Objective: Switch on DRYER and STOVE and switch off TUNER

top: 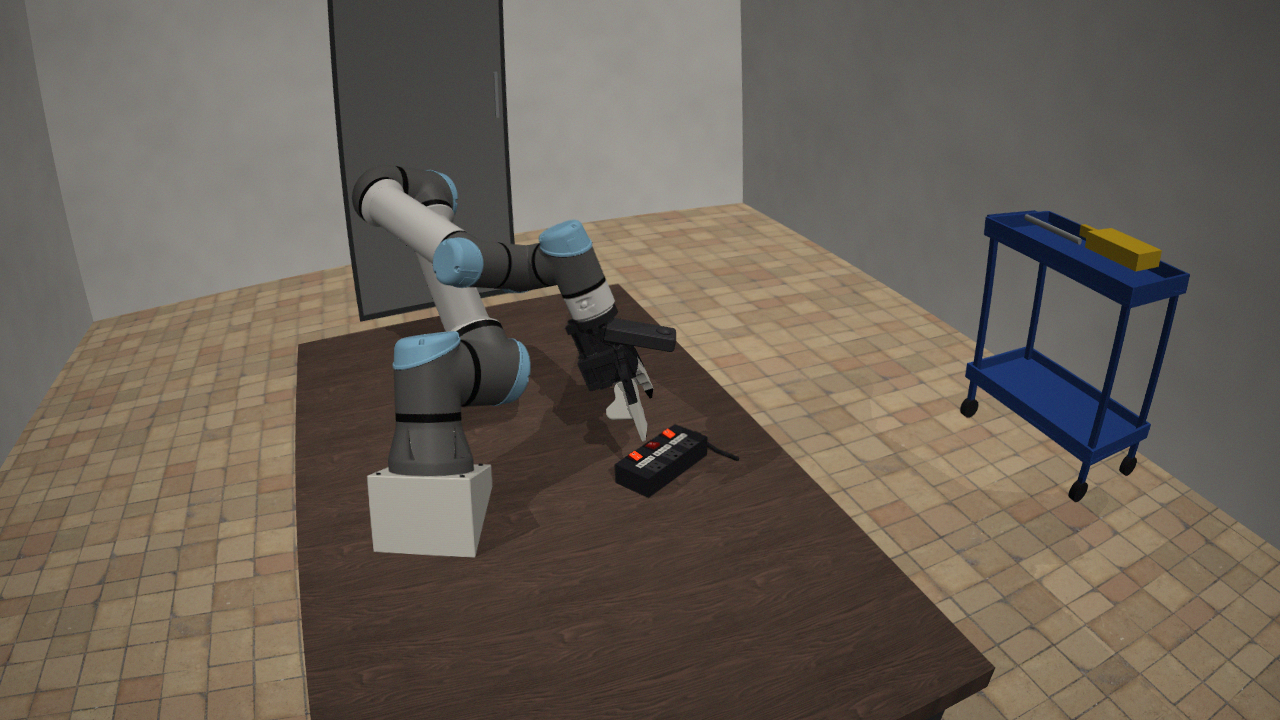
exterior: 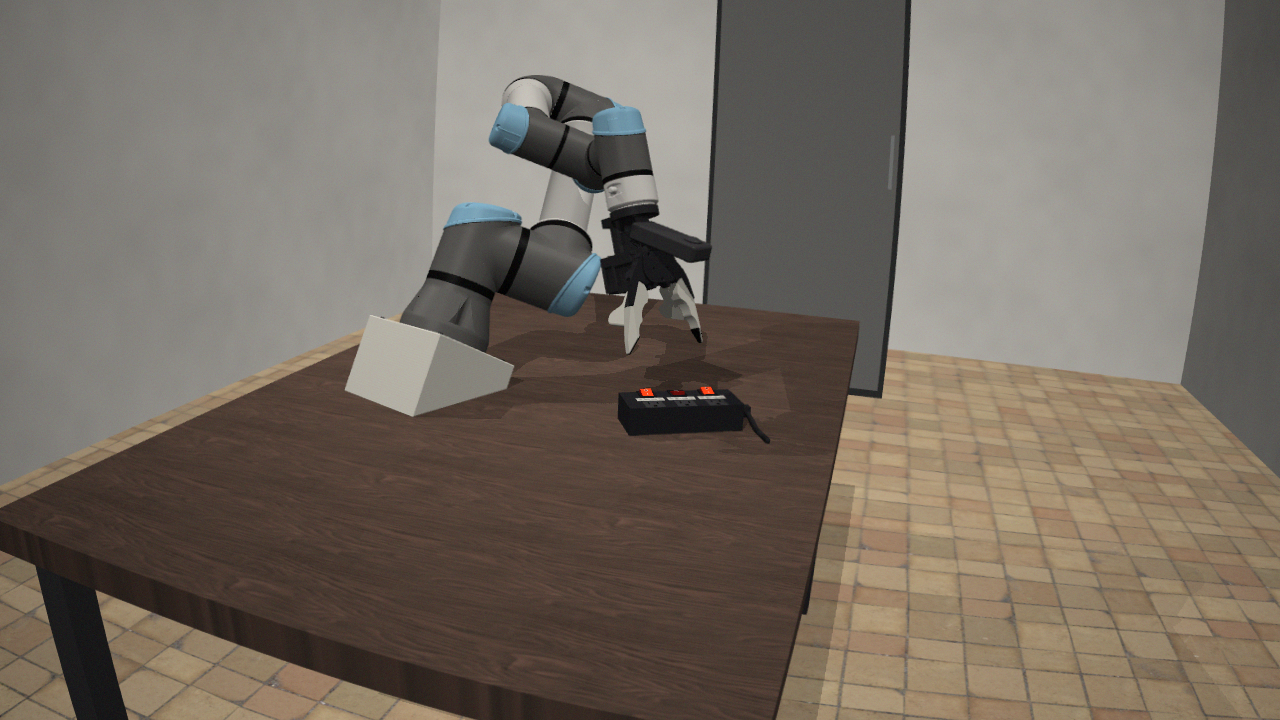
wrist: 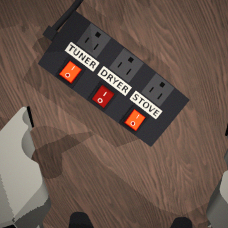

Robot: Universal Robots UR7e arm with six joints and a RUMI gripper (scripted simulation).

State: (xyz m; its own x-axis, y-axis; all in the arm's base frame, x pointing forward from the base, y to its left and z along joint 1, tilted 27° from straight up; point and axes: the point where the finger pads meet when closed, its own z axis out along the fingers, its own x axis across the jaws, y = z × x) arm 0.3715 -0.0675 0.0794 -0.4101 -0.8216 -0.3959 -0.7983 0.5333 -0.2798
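A black power strip (wrist: 112,76) lies face up on the dark wooden table, also seen in the top view (top: 660,459) and the exterior view (exterior: 682,410). Its TUNER switch (wrist: 69,71) glows bright red, the DRYER switch (wrist: 103,95) is dark red, and the STOVE switch (wrist: 135,120) glows bright red. A short black cord (wrist: 63,19) leaves the TUNER end. My gripper (top: 631,413) hangs open and empty a little above the table, just behind the strip and apart from it; it also shows in the exterior view (exterior: 663,338). Its pale fingers frame the wrist view's lower corners.
The arm's white base block (top: 429,513) stands on the table to the left of the strip. A blue cart (top: 1069,344) with a yellow tool stands on the floor far to the right. A grey door (top: 420,152) is behind the table.
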